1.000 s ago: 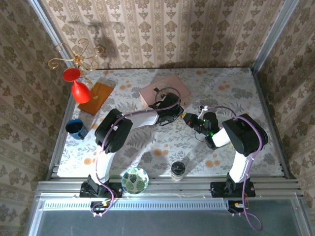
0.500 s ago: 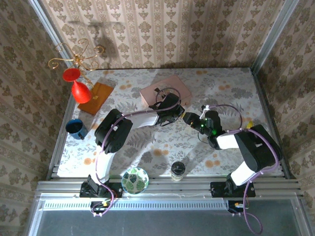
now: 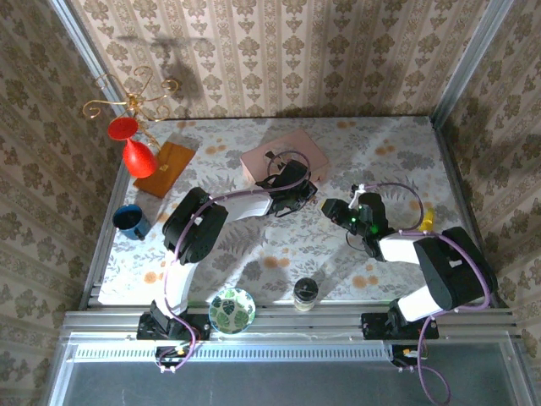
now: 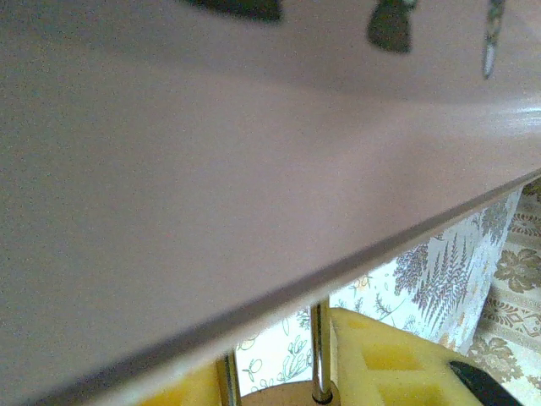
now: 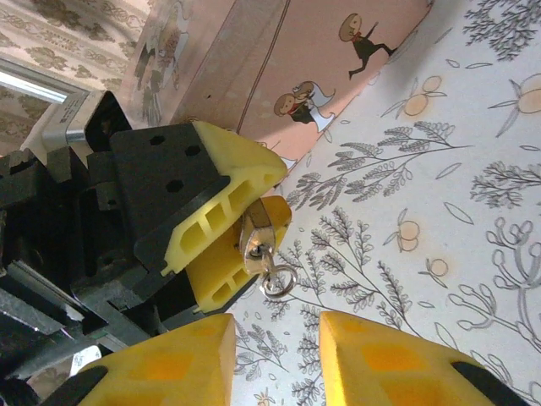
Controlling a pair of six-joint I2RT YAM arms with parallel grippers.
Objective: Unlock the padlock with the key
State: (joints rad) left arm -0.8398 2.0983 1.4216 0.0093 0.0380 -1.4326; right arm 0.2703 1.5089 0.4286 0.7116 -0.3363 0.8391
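Note:
The tiny brass padlock (image 5: 256, 230) is clamped between the yellow fingers (image 5: 221, 188) of my left gripper (image 5: 272, 203), which is shut on it. A small silver key with a ring (image 5: 272, 272) sticks out of its keyhole. My right gripper (image 5: 277, 365) is open a short way in front of the key, touching nothing. From above, the left gripper (image 3: 304, 193) sits at the near corner of the pink box (image 3: 281, 156), with the right gripper (image 3: 335, 208) just to its right. In the left wrist view the padlock's shackle (image 4: 319, 348) stands against the pink box's side (image 4: 211, 169).
A blue cup (image 3: 131, 220) stands at the left edge. A wooden board (image 3: 165, 167) and a gold stand with a red glass (image 3: 131, 135) are at the back left. A patterned bowl (image 3: 232, 309) and a jar (image 3: 306, 292) sit near the front edge.
My right gripper has drawn back to the right, away from the padlock, and its arm has swung lower and outward. The left gripper has stayed put with the padlock.

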